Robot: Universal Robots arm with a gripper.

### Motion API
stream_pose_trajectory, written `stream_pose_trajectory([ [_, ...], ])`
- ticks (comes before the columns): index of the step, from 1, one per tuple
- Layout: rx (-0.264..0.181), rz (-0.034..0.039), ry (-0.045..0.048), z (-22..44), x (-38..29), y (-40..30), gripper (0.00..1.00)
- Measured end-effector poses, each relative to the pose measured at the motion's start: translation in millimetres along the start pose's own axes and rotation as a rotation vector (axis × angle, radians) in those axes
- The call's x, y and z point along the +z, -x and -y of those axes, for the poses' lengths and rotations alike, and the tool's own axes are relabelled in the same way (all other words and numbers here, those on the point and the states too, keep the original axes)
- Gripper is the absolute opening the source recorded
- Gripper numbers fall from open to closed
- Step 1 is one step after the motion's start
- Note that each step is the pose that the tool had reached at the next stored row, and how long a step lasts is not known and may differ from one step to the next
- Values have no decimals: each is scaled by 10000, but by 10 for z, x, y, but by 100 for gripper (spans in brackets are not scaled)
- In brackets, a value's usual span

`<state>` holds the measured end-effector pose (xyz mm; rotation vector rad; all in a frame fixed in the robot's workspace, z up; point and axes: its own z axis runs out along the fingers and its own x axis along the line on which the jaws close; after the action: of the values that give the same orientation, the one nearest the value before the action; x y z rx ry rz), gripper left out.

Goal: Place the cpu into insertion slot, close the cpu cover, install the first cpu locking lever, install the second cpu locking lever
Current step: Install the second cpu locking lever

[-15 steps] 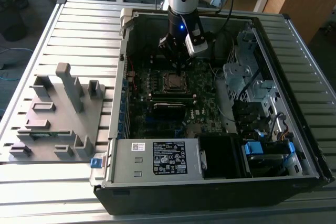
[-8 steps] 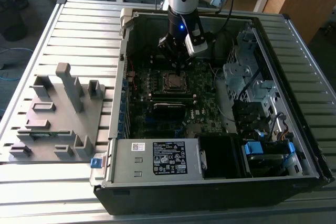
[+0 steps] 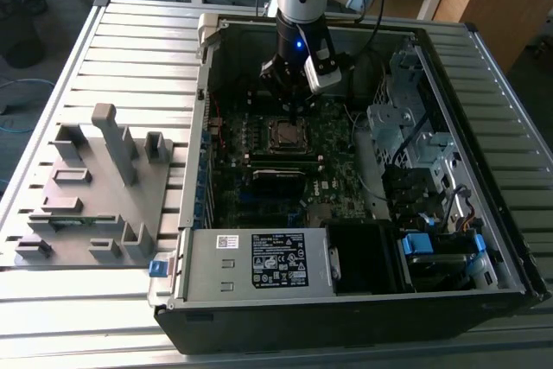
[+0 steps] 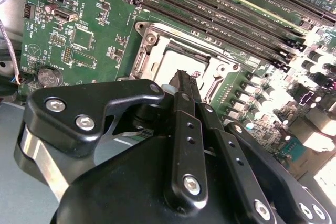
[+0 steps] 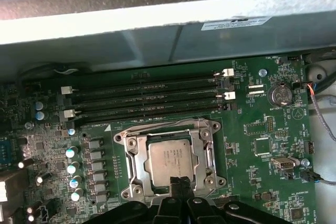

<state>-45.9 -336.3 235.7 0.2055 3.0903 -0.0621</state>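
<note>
The end effector [image 5: 178, 183], clenched and empty, hangs just over the near edge of the cpu cover [image 5: 132, 157], with the seated cpu [image 5: 169, 157] straight ahead of its tips.

Space above socket [image 5: 170, 163] open; memory slots [image 5: 147, 98] close beside it, case wall [image 5: 157, 45] beyond, drive cage [image 3: 406, 118] frame right.

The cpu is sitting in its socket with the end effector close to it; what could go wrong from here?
1. The end effector, fingers together, sits at the edge of the cpu; pressing off-centre might tilt the chip or scratch its top.
2. The cpu cover lies down around the chip, with memory slots close beside the socket; a sideways slip could strike them.
</note>
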Motion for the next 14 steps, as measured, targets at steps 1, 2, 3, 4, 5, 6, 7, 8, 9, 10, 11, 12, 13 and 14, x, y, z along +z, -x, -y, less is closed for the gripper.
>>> stream_pose_trajectory([
  [1, 0, -1, -1, 0, 0, 0, 10],
  [2, 0, -1, 0, 0, 0, 0, 10],
  [3, 0, -1, 0, 0, 0, 0, 10],
  [4, -1, -1, 1, 3, 1, 1, 10],
  [5, -2, -1, 1, 9, 1, 2, 10],
  [6, -1, -2, -1, 16, 1, 3, 10],
  [7, -1, -2, -1, 26, 1, 4, 10],
  [8, -1, -1, 0, 37, 2, 5, 10],
  [9, -1, -1, 0, 49, 2, 7, 10],
  [10, -1, -2, 0, 60, 3, 8, 10],
  [11, 0, -1, 1, 72, 4, 10, 10],
  [12, 0, -1, 0, 85, 4, 11, 10],
  [13, -1, -2, -1, 96, 4, 13, 10],
  [14, 0, -2, -1, 109, 5, 15, 10],
])
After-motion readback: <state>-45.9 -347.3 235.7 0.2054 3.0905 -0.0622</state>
